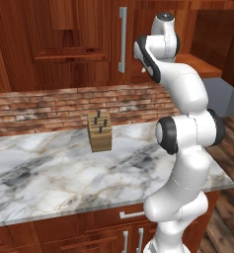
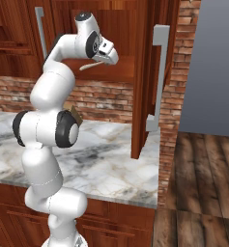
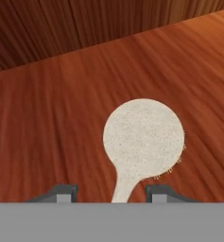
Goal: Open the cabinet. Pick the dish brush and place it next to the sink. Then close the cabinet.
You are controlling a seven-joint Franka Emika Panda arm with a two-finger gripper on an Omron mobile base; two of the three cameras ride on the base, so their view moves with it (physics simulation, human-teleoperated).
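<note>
Two fingertips (image 3: 66, 191) flank the dish brush (image 3: 142, 142) handle on the cabinet (image 2: 141, 77) shelf, and my gripper (image 3: 112, 194) looks half-closed, though I cannot tell whether it grips yet. Lifting early, I judge, could let the thin handle slip free. The open door (image 2: 152, 72) beside my wrist might catch my arm.

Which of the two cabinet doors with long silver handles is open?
The right door, seen edge-on in the right base view, swung out over the marble counter. The left door remains flat and closed.
</note>
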